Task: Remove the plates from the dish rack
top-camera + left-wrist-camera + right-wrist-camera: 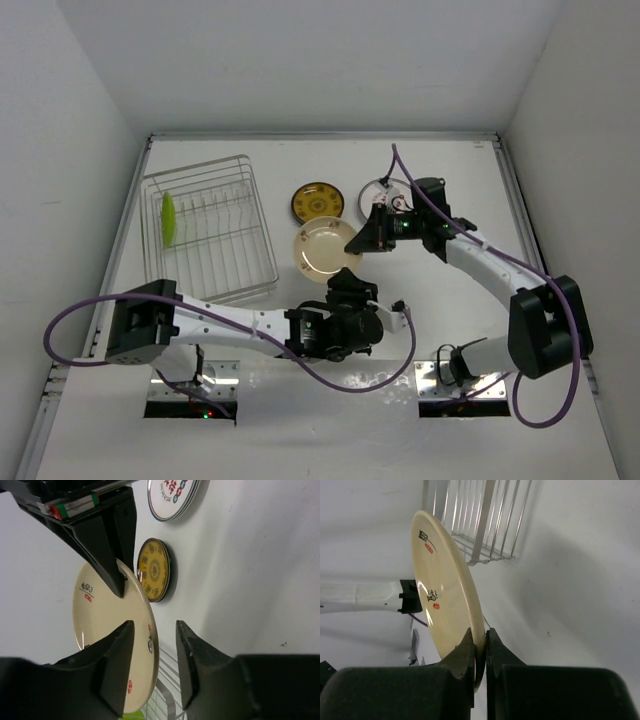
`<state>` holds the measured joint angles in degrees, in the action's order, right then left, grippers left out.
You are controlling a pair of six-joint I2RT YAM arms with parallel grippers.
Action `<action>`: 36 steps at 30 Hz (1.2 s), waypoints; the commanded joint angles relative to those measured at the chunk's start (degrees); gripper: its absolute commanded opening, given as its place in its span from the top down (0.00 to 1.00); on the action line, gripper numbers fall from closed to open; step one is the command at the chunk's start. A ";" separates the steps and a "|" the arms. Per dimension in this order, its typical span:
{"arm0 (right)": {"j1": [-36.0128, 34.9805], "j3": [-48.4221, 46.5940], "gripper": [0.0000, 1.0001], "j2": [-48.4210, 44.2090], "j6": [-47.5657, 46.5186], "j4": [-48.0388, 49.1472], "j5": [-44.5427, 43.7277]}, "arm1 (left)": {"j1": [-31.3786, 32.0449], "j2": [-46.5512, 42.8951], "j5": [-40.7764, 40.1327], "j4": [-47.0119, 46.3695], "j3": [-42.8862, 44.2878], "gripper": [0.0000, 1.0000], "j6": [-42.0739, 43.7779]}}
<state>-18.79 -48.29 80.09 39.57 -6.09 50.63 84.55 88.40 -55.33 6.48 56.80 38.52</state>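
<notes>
Cream plate (pixel 440 585) reached forward from the right claw (pixel 479 632), its rim pinched tight between the pressed-together fingers. The left claw (pixel 155 625) sat spread at the plate's near rim, holding nothing; whether it touched, I could not tell. A green plate (pixel 170 218) stood in the dish rack (pixel 230 295) — well left of both claws.

The right arm stretched from the near-right corner toward mid-table with the right gripper (pixel 480 639) clamped on the cream plate (pixel 445 580), while the left gripper (pixel 155 630), arm along the near edge, stood partly open.
</notes>
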 commanded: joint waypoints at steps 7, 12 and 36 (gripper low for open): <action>8.23 4.00 1.00 -2.14 12.02 13.21 -13.52 | 0.35 -1.30 -8.56 1.85 0.60 0.00 -16.06; 11.75 0.15 1.00 4.79 13.43 12.33 -24.15 | 0.35 -6.04 -8.83 16.94 2.44 0.00 -35.39; 2.09 -34.05 0.86 40.05 8.77 -3.22 -31.29 | -43.42 -33.82 11.30 29.29 -0.02 0.00 -63.57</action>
<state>-15.86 -78.59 119.52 49.23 -6.90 20.29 42.30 55.40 -46.85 37.56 57.49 -24.23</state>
